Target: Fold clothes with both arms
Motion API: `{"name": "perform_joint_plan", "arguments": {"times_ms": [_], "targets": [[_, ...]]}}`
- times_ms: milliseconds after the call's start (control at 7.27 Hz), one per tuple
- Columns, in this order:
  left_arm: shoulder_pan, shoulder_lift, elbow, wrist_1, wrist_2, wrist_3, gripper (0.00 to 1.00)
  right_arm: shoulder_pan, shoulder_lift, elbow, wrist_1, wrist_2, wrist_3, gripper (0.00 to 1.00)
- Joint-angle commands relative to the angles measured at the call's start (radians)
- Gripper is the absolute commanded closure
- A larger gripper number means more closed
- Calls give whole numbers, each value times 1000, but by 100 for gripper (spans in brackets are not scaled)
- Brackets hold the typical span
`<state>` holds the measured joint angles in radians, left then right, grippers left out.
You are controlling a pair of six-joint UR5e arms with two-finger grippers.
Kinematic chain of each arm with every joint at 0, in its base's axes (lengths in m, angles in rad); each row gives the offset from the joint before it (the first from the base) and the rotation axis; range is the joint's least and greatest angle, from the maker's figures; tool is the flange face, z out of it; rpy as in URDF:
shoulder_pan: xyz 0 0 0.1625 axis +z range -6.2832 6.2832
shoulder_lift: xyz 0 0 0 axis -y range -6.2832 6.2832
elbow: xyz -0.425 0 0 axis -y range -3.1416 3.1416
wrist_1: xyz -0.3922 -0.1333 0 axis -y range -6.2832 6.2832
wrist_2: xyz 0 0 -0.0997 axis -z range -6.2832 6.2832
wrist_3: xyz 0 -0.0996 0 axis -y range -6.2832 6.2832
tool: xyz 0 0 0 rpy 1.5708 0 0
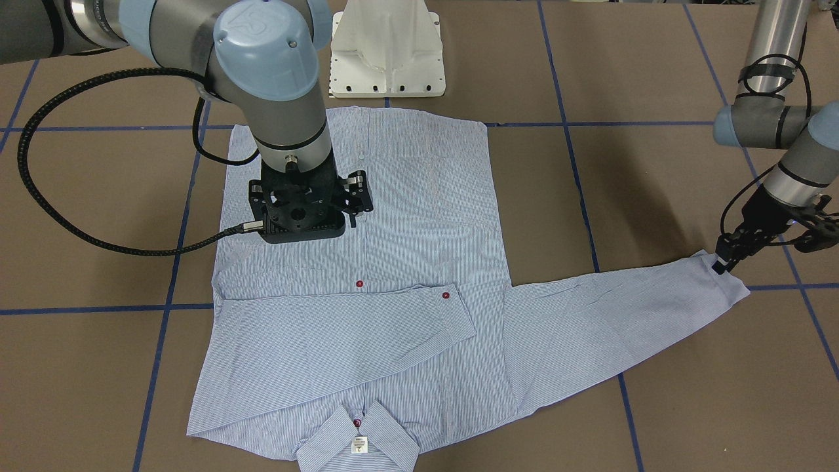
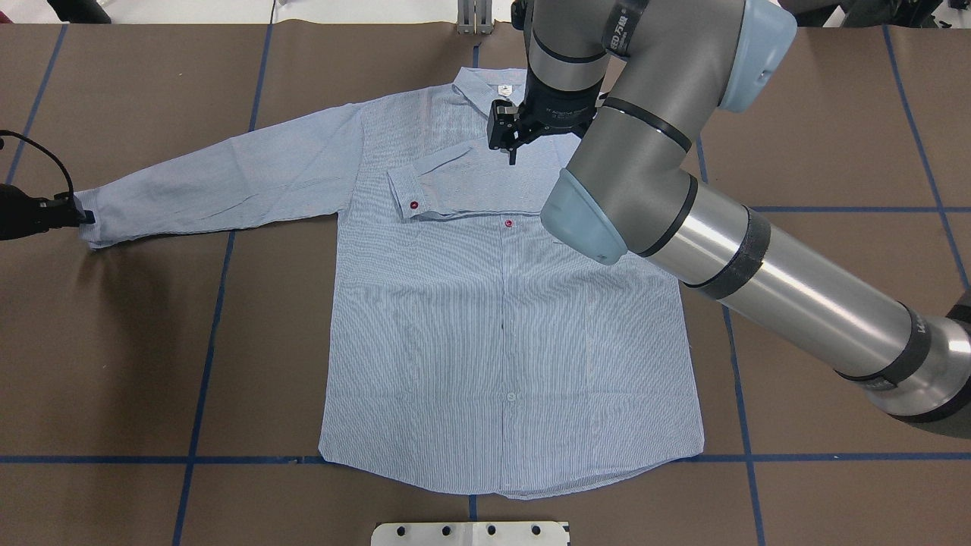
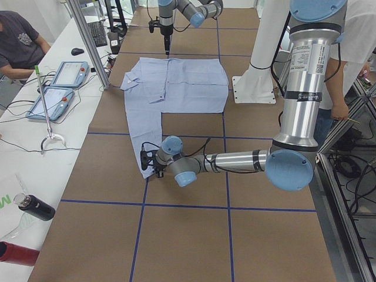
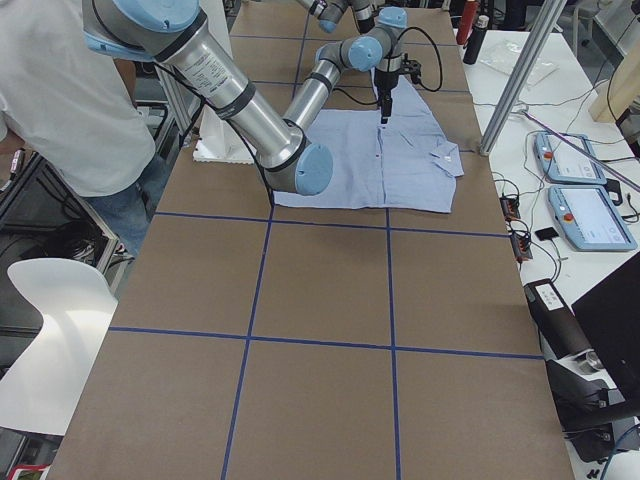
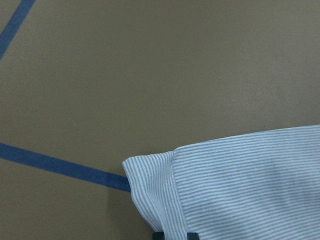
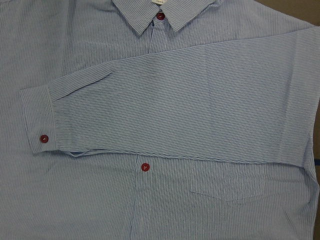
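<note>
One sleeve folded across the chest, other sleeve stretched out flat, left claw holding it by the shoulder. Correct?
Not quite. The left claw holds the stretched-out sleeve by its cuff, not by the shoulder. The exterior front-facing view shows this. The rest stands: the other sleeve lies folded across the chest.

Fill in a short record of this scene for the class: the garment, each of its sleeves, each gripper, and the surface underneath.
Garment: light blue and white striped long-sleeved shirt, spread flat, buttoned front up
Surface: brown table with blue tape grid
Folded sleeve: lies across the chest, just below the collar
Outstretched sleeve: extends straight out toward the robot's left
Left gripper: shut on the outstretched sleeve's cuff
Right gripper: over the chest; open
</note>
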<state>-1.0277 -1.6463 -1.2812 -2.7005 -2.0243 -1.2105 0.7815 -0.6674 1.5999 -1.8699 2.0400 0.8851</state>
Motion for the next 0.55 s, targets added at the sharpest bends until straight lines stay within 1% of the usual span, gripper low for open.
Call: {"name": "perform_joint_plan", "arguments": {"times_ms": [0, 137, 275, 412], "targets": [[0, -3, -3, 4, -4, 2, 76, -1, -3, 0, 0, 0, 0, 0], [0, -3, -7, 4, -2, -1, 96, -1, -3, 2, 0, -1, 0, 0], [-2, -3, -7, 4, -5, -1, 100, -1, -3, 5, 0, -1, 0, 0], [-2, -3, -16, 5, -23, -3, 100, -1, -17, 21, 0, -1, 0, 0]]}}
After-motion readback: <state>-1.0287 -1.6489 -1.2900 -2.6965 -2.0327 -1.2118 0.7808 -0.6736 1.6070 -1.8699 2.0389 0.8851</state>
